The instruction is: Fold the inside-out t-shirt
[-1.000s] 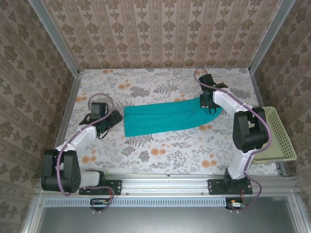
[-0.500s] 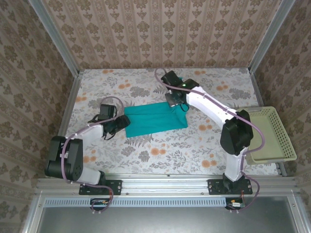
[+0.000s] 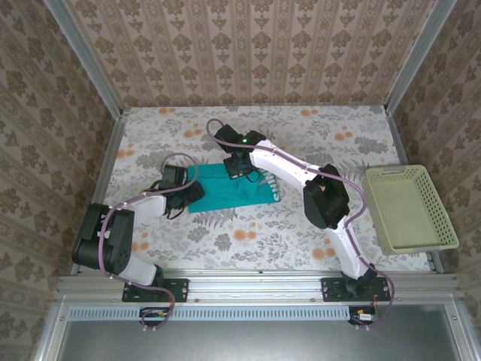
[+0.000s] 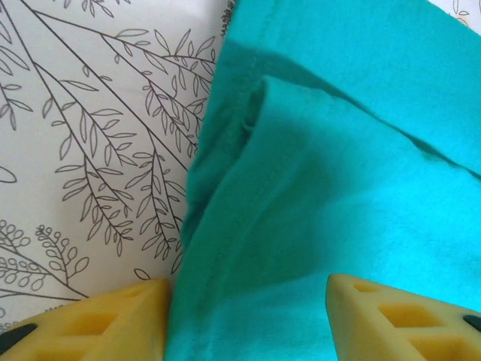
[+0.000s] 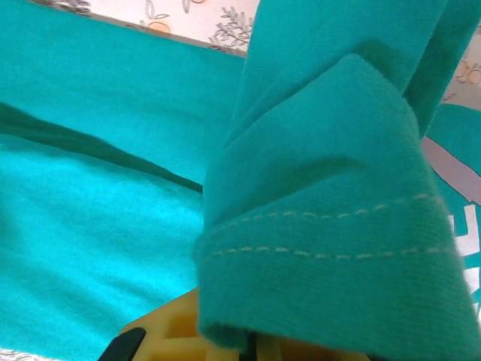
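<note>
My right gripper (image 3: 242, 165) clamps the teal t-shirt (image 3: 218, 195) by its hem for folding over. My left gripper (image 4: 248, 320), jaws apart, straddles the opposite edge as an anchor.

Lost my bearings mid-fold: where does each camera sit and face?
Top external: above and behind the bases, looking down at the table; shows left pincer and right pincer at the t-shirt.
Left wrist: on that wrist, looking past its yellow fingers at the shirt's edge.
Right wrist: on that wrist, close on a gripped hemmed fold over one yellow finger.
Shared: the t-shirt.
</note>
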You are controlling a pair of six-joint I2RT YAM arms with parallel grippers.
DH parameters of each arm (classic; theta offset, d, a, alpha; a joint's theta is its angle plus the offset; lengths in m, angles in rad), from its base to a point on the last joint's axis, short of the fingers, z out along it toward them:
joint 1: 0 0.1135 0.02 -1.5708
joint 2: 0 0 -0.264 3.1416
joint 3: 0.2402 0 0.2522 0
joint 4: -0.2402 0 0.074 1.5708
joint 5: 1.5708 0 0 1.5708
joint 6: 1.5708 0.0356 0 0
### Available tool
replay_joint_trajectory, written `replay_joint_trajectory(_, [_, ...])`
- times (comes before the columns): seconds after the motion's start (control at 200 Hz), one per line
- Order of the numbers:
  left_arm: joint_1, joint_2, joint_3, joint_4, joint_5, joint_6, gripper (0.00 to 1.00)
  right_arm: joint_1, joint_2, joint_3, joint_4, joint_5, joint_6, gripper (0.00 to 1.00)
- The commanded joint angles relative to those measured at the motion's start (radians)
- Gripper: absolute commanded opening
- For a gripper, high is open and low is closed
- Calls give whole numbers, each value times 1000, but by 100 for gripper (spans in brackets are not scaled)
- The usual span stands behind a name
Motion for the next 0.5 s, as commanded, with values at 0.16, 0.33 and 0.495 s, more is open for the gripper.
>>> replay_joint_trajectory(0.16, [-67, 68, -32, 78, 85, -40, 53, 22, 48, 91, -31, -71, 82, 4])
replay_joint_trajectory(0.33, [-69, 56, -49, 79, 75, -45, 52, 39, 73, 129, -13, -119, 98, 6])
replay_joint_trajectory(0.495, [-67, 18, -55, 61, 71, -51, 53, 52, 118, 178, -33, -133, 87, 12])
